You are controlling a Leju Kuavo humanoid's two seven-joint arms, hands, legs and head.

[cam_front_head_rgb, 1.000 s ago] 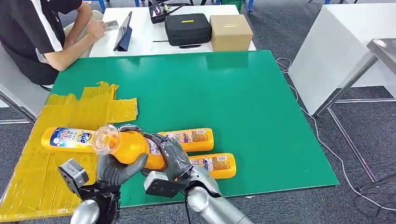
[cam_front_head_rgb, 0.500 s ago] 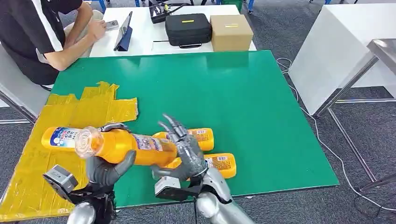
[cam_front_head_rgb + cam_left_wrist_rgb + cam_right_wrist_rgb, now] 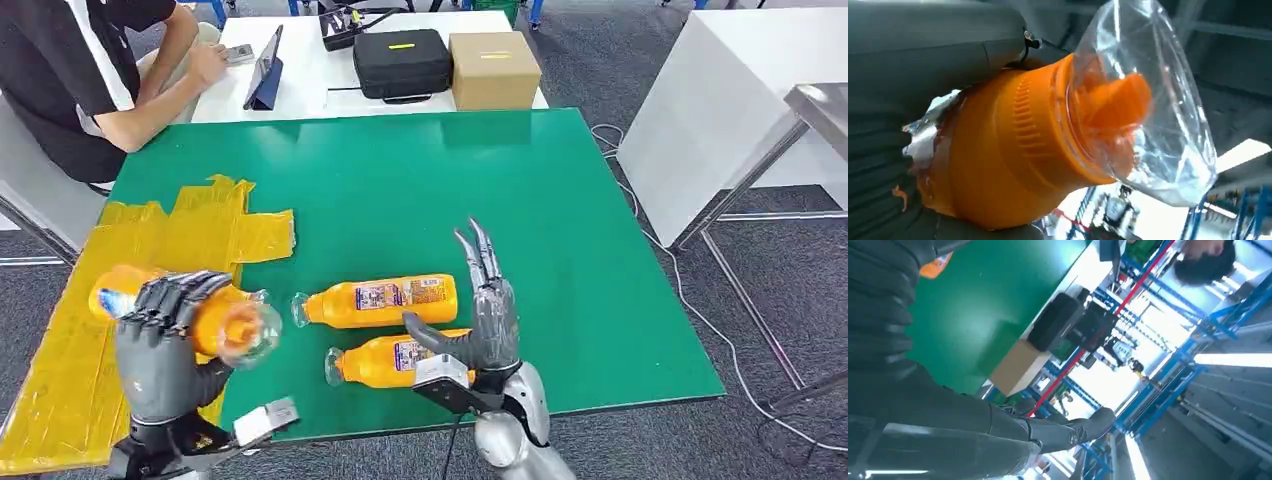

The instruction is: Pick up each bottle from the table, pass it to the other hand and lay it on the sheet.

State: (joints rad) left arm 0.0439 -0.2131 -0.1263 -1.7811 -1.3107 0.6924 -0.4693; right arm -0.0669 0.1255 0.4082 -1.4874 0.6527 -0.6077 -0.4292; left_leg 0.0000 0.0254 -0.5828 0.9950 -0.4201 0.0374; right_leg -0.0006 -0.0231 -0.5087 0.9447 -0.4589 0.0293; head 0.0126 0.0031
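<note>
Left hand (image 3: 160,345) has its fingers wrapped round an orange bottle (image 3: 215,325), held over the yellow sheet (image 3: 190,235) at the green table (image 3: 560,220) edge, clear cap pointing right. Right hand (image 3: 480,320) holds nothing, fingers straight and spread, above two more bottles (image 3: 385,302) lying on the table, no contact that shows

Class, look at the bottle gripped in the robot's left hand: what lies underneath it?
Under the held bottle is another orange bottle, lying on the yellow sheet. The left hand covers the bottle's body and part of the one directly below.
</note>
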